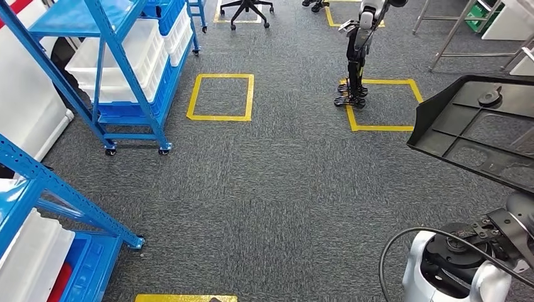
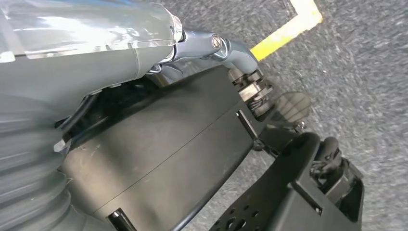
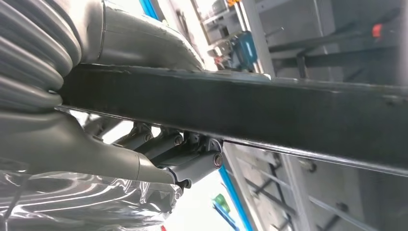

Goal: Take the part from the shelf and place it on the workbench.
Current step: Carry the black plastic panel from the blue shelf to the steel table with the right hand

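The part (image 1: 485, 132) is a flat black moulded plastic panel with ribs and a round boss, held up at the right of the head view, above the carpet. In the right wrist view its dark edge (image 3: 269, 110) crosses the picture, and my right hand (image 3: 96, 144) grips it with the thumb on one face and the fingers (image 3: 192, 166) on the other. My left hand (image 2: 96, 62) hangs low over the carpet and holds nothing, its fingers (image 2: 226, 48) stretched out.
A blue wheeled shelf rack with white crates (image 1: 126, 63) stands at the far left, and a second blue rack (image 1: 38, 214) is close at the near left. Yellow tape squares (image 1: 220, 96) mark the grey carpet. Another robot's legs (image 1: 356, 56) stand ahead. Metal frame legs (image 1: 453, 38) at far right.
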Motion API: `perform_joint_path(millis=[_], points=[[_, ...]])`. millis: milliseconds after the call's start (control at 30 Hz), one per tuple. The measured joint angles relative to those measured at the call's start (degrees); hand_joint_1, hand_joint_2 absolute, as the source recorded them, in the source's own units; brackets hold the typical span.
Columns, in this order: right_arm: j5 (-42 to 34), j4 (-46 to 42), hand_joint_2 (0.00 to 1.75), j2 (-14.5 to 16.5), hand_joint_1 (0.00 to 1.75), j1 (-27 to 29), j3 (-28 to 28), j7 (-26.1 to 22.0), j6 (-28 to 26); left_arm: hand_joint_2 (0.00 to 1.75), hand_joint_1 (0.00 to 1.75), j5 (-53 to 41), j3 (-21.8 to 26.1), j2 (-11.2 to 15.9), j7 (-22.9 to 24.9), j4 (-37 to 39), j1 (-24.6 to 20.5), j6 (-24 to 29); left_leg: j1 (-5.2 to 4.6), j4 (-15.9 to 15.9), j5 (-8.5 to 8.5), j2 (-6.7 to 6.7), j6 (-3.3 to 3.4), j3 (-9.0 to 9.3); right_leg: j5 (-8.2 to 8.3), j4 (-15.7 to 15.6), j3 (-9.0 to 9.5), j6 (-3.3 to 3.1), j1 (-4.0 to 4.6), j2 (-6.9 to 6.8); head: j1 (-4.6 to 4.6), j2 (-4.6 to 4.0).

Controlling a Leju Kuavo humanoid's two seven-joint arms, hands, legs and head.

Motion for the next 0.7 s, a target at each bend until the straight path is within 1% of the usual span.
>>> perform_joint_path(millis=[33, 67, 100, 133, 167, 200, 233, 267, 300, 333, 367, 400, 433, 467, 500, 533, 567, 600, 633, 667, 700], points=[[-0.05, -0.10, 1.75, 0.01, 1.75, 0.06, -0.24, -0.01, 0.01, 1.75, 0.00, 0.12, -0.02, -0.06, 0.08, 0.00, 0.06, -0.01, 0.08, -0.45, 0.32, 0.75, 0.23, 0.15, -1.22, 1.90, -0.94, 0.11, 0.10, -1.71, 0.01, 0.00], [-0.14, -0.14, 1.75, 0.01, 1.75, 0.16, -0.45, -0.01, 0.09, 1.75, 0.00, 0.25, -0.02, -0.08, 0.14, 0.01, 0.20, 0.00, -0.03, -0.65, 0.45, 1.59, 0.37, 0.18, -3.05, 5.13, -2.50, 0.19, 0.12, -3.68, 0.01, 0.00], [-0.23, -0.15, 1.75, 0.02, 1.75, 0.26, -0.62, -0.01, 0.22, 1.75, 0.00, 0.37, -0.03, -0.08, 0.15, 0.01, 0.34, 0.00, -0.12, -0.68, 0.47, 2.43, 0.47, 0.10, -4.90, 8.94, -4.35, 0.39, 0.07, -4.89, 0.02, 0.00], [-0.30, -0.14, 1.75, 0.02, 1.75, 0.37, -0.76, -0.01, 0.38, 1.75, 0.00, 0.45, -0.03, -0.08, 0.16, 0.01, 0.47, 0.01, -0.19, -0.67, 0.45, 3.30, 0.48, 0.01, -6.21, 12.32, -6.00, 0.63, -0.06, -5.53, 0.02, 0.00], [-0.33, -0.13, 1.75, 0.03, 1.75, 0.47, -0.87, -0.01, 0.57, 1.75, 0.00, 0.60, -0.03, -0.08, 0.17, 0.01, 0.55, 0.01, -0.23, -0.65, 0.39, 4.19, 0.44, -0.04, -6.63, 14.29, -6.90, 0.87, -0.22, -5.90, 0.02, 0.00], [-0.34, -0.12, 1.75, 0.03, 1.75, 0.52, -0.94, -0.01, 0.73, 1.75, 0.00, 0.73, -0.03, -0.08, 0.17, 0.01, 0.58, 0.01, -0.22, -0.61, 0.30, 4.99, 0.34, -0.03, -5.94, 13.99, -6.61, 1.08, -0.40, -6.18, 0.02, 0.00], [-0.34, -0.11, 1.75, 0.03, 1.75, 0.52, -0.97, -0.01, 0.85, 1.75, 0.00, 0.87, -0.03, -0.08, 0.18, 0.01, 0.60, 0.01, -0.18, -0.53, 0.17, 5.70, 0.16, 0.03, -4.49, 11.62, -5.21, 1.26, -0.56, -6.58, 0.02, 0.00], [-0.33, -0.11, 1.75, 0.03, 1.75, 0.49, -0.97, -0.01, 0.91, 1.75, 0.00, 1.02, -0.03, -0.08, 0.19, 0.01, 0.61, 0.01, -0.15, -0.34, -0.07, 6.37, -0.12, 0.13, -2.84, 7.52, -2.89, 1.41, -0.71, -7.55, 0.02, 0.00], [-0.33, -0.10, 1.75, 0.03, 1.75, 0.45, -0.97, -0.01, 0.91, 1.75, 0.00, 1.11, -0.02, -0.04, 0.19, 0.02, 0.59, 0.02, -0.23, -0.08, -0.40, 6.93, -0.48, 0.12, -1.71, 3.86, -0.79, 1.34, -0.64, -8.64, 0.02, 0.00], [-0.32, -0.08, 1.75, 0.03, 1.75, 0.41, -0.99, -0.01, 0.90, 1.75, 0.00, 1.22, -0.02, 0.01, 0.18, 0.03, 0.58, 0.02, -0.34, 0.18, -0.75, 7.41, -0.85, 0.14, -1.09, 1.16, 0.70, 1.02, -0.56, -9.36, 0.01, 0.00], [-0.31, -0.07, 1.75, 0.04, 1.75, 0.37, -1.02, 0.01, 0.89, 1.75, 0.00, 1.30, -0.01, 0.06, 0.17, 0.04, 0.58, 0.02, -0.47, 0.40, -1.08, 7.85, -1.23, 0.19, -1.02, -0.33, 1.50, 0.59, -0.39, -9.78, 0.00, 0.00], [-0.27, -0.05, 1.75, 0.04, 1.75, 0.34, -1.05, 0.02, 0.87, 1.75, 0.00, 1.36, -0.01, 0.10, 0.16, 0.05, 0.57, 0.02, -0.56, 0.43, -1.28, 8.22, -1.57, 0.29, -1.24, -0.29, 1.48, 0.04, -0.16, -9.49, -0.01, 0.00], [-0.22, -0.07, 1.75, 0.05, 1.75, 0.32, -1.09, 0.03, 0.86, 1.75, 0.00, 1.39, -0.01, 0.10, 0.14, 0.04, 0.56, 0.01, -0.52, 0.44, -1.42, 8.68, -1.86, 0.55, -1.27, -0.30, 1.41, -0.42, -0.09, -8.83, -0.01, 0.00], [-0.14, -0.13, 1.75, 0.05, 1.75, 0.30, -1.12, 0.03, 0.85, 1.75, 0.00, 1.39, -0.01, 0.08, 0.13, 0.03, 0.50, -0.02, -0.37, 0.58, -1.69, 8.60, -2.21, 0.71, -1.28, -0.32, 1.43, -0.77, -0.08, -8.25, -0.01, 0.00], [-0.03, -0.22, 1.75, 0.07, 1.75, 0.25, -1.14, 0.02, 0.83, 1.75, 0.00, 1.39, -0.01, 0.04, 0.10, 0.02, 0.44, -0.07, -0.20, 1.31, -2.34, 7.78, -2.51, 0.59, -1.25, -0.37, 1.46, -1.13, -0.11, -7.68, -0.01, 0.00], [0.10, -0.32, 1.75, 0.08, 1.75, 0.20, -1.16, 0.01, 0.82, 1.75, 0.00, 1.37, -0.01, -0.01, 0.04, 0.01, 0.41, -0.12, -0.02, 3.03, -3.51, 6.50, -2.71, -0.05, -1.17, -0.45, 1.49, -1.48, -0.16, -7.12, -0.01, 0.00], [0.23, -0.42, 1.75, 0.09, 1.75, 0.17, -1.19, 0.00, 0.80, 1.75, 0.00, 1.28, -0.01, -0.06, -0.07, 0.01, 0.35, -0.17, 0.13, 6.11, -5.26, 4.86, -2.84, -1.40, -1.13, -0.49, 1.53, -1.81, -0.16, -6.55, -0.02, 0.00], [0.33, -0.47, 1.75, 0.10, 1.75, 0.18, -1.20, -0.01, 0.78, 1.75, 0.00, 1.20, -0.01, -0.10, -0.18, 0.01, 0.22, -0.19, 0.17, 10.10, -7.16, 3.59, -2.84, -3.24, -1.12, -0.48, 1.52, -2.08, -0.01, -5.99, -0.02, 0.00], [0.40, -0.48, 1.75, 0.10, 1.75, 0.22, -1.21, -0.01, 0.75, 1.75, 0.00, 1.11, -0.01, -0.12, -0.28, 0.01, 0.02, -0.19, 0.19, 14.14, -8.71, 2.97, -2.81, -5.16, -1.11, -0.48, 1.53, -2.28, 0.20, -5.33, -0.02, 0.00], [0.44, -0.49, 1.75, 0.10, 1.75, 0.28, -1.22, -0.01, 0.72, 1.75, 0.00, 1.04, -0.01, -0.12, -0.36, 0.01, -0.20, -0.19, 0.17, 17.15, -9.49, 2.70, -2.71, -6.63, -1.10, -0.47, 1.56, -2.42, 0.42, -4.59, -0.02, 0.00], [0.46, -0.53, 1.75, 0.10, 1.75, 0.33, -1.22, -0.01, 0.68, 1.75, 0.00, 1.04, -0.01, -0.13, -0.37, 0.01, -0.37, -0.19, 0.13, 18.09, -9.08, 2.59, -2.50, -7.19, -1.09, -0.46, 1.62, -2.49, 0.61, -3.77, -0.01, 0.00]])
